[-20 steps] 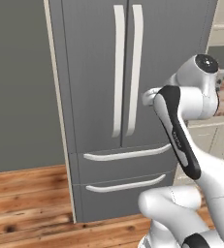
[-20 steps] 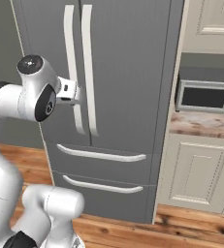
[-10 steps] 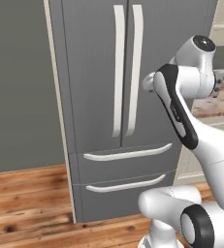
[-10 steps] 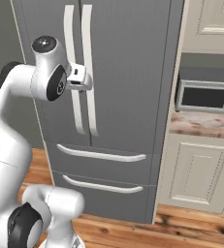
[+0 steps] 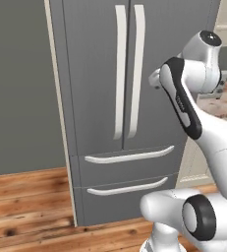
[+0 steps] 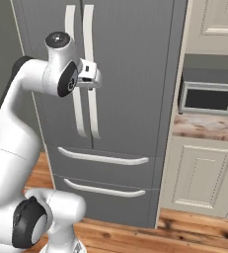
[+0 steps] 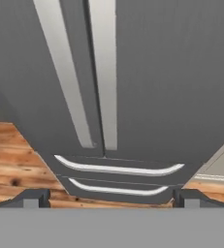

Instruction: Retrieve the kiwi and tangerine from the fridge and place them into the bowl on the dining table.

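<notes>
Right base cam catches a microwave on the counter. Fridge doors both closed. Tool spread wide, holding nothing, facing the handles.

Home kitchen: tall grey fridge with both doors shut; microwave at 3 o'clock on stone counter over cream cabinets; wood plank floor.

fridge: matt grey, smooth | handles: glossy white | floor: grained wood | counter: mottled stone
</notes>
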You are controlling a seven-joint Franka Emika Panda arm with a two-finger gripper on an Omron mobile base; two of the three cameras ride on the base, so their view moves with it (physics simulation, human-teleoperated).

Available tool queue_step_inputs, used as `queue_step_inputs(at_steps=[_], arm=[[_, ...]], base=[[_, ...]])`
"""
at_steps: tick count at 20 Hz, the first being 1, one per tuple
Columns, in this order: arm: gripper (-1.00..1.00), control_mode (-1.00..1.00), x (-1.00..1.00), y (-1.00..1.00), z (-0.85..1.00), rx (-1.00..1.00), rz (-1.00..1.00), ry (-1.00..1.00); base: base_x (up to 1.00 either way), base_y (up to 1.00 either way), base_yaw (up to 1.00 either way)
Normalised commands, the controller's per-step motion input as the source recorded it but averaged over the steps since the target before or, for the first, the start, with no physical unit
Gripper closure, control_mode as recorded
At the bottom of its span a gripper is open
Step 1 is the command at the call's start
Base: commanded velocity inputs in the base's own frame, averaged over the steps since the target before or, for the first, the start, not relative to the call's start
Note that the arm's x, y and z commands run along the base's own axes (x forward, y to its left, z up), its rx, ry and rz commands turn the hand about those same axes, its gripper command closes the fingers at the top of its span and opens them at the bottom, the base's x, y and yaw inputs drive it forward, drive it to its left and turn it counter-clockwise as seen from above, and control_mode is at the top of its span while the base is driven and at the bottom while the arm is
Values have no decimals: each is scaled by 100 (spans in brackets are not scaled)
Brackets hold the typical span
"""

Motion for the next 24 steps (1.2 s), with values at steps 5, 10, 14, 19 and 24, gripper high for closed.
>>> queue_step_inputs(at_steps=[5, 10, 14, 19, 24], arm=[[-100, -100, 38, 0, 1, 0, 0, -2], [-100, -100, 45, 1, -2, -2, 0, -21], [-100, -100, 49, 0, -12, 0, 0, -24], [-100, -100, 58, 3, -11, 0, 0, -9], [-100, -100, 60, 6, 0, 0, 0, 5]], base=[[0, 0, 0], [0, 0, 0], [0, 0, 0], [0, 0, 0], [0, 0, 0]])
